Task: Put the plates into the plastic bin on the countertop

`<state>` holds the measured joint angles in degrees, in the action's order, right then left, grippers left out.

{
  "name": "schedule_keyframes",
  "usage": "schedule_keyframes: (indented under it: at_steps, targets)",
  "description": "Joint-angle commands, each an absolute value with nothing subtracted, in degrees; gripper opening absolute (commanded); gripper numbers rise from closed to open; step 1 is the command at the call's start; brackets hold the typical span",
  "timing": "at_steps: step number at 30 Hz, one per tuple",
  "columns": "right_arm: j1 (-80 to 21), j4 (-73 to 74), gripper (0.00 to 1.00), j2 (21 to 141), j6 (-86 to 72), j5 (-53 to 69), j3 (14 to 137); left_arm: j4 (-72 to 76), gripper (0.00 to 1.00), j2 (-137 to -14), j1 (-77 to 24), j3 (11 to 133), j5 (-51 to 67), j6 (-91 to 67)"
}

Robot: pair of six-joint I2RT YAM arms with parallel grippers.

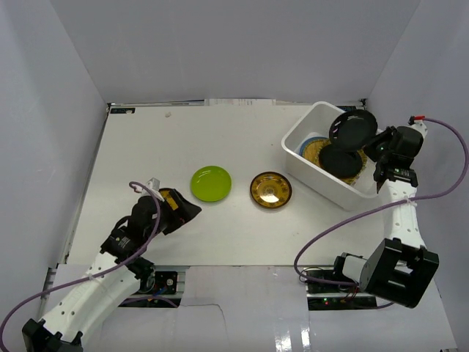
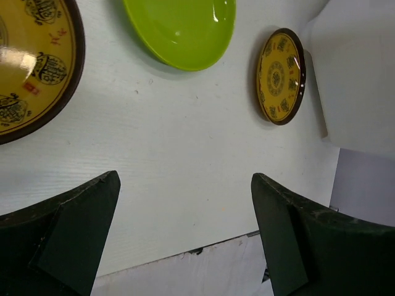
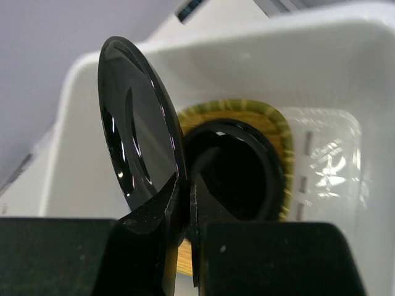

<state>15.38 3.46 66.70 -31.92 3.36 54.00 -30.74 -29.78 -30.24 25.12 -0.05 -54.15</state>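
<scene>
Left gripper (image 2: 185, 179): fingers spread apart, holding nothing, low over the white table (image 1: 146, 139).
Gold plate (image 2: 28, 61): flat on the table, just beside the left gripper.
Green plate (image 1: 211, 183): on the table, a little farther out.
Second gold plate (image 1: 271, 189): between the green plate and the bin.
Right gripper (image 3: 187, 194): clenched on the rim of a black plate (image 3: 139, 123), held on edge above the bin.
Bin (image 1: 311, 174): white, at the table's far right; inside, a second black plate (image 3: 237, 172) lies on a straw plate (image 3: 281, 132).
</scene>
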Motion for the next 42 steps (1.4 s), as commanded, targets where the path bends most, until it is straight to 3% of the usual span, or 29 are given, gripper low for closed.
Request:
schedule_keyframes:
  at_steps: [1,5,8,12,13,14,15,20,24,26,30,36,42]
  targets:
    - [17.22,5.36,0.08,69.07,-30.15,2.11,52.48,-35.76,0.98,-26.38,-30.41,24.96,-6.49,-60.11]
    - [17.58,5.36,0.09,73.02,-30.15,2.63,51.77,-43.83,0.98,-26.89,-30.41,26.80,-13.08,-65.55]
    - [17.58,5.01,0.15,74.96,-30.67,4.13,51.42,-46.39,0.98,-29.95,-30.32,28.38,-15.11,-67.23]
    - [17.58,5.27,0.50,75.15,-31.11,3.95,51.33,-49.12,0.98,-34.35,-30.32,29.35,-17.49,-69.52]
    - [17.49,5.36,0.81,74.71,-31.20,3.96,51.42,-49.74,0.98,-35.15,-30.41,29.44,-18.27,-70.30]
    - [17.49,5.27,0.92,73.66,-31.29,4.04,51.50,-50.70,0.98,-35.85,-30.41,29.53,-18.80,-71.44]
    - [17.49,5.10,0.96,72.96,-31.46,5.44,51.68,-51.50,0.98,-36.90,-30.41,30.14,-19.50,-72.06]
    - [11.19,0.89,0.94,66.99,-31.99,9.31,52.21,-57.64,0.98,-36.65,-30.41,31.55,-23.38,-76.98]
    - [-13.18,-3.41,0.96,67.05,-29.89,8.44,53.43,-61.17,0.98,-33.32,-30.32,30.77,-25.57,-83.30]
    - [-20.70,-3.86,0.98,69.94,-28.92,7.74,55.28,-62.92,0.98,-32.35,-30.32,30.50,-27.67,-84.89]
    - [-35.91,-7.20,0.88,76.54,-26.90,7.82,57.56,-66.18,0.98,-33.57,-30.32,30.85,-35.48,-90.26]
    - [-41.39,-2.99,0.86,91.83,-23.38,13.26,66.88,-58.11,0.98,-37.86,-30.23,29.98,-37.79,-89.38]
    - [-41.40,-2.02,0.85,99.57,-21.89,9.49,68.55,-51.42,0.98,-45.42,-29.53,28.92,-37.44,-86.31]
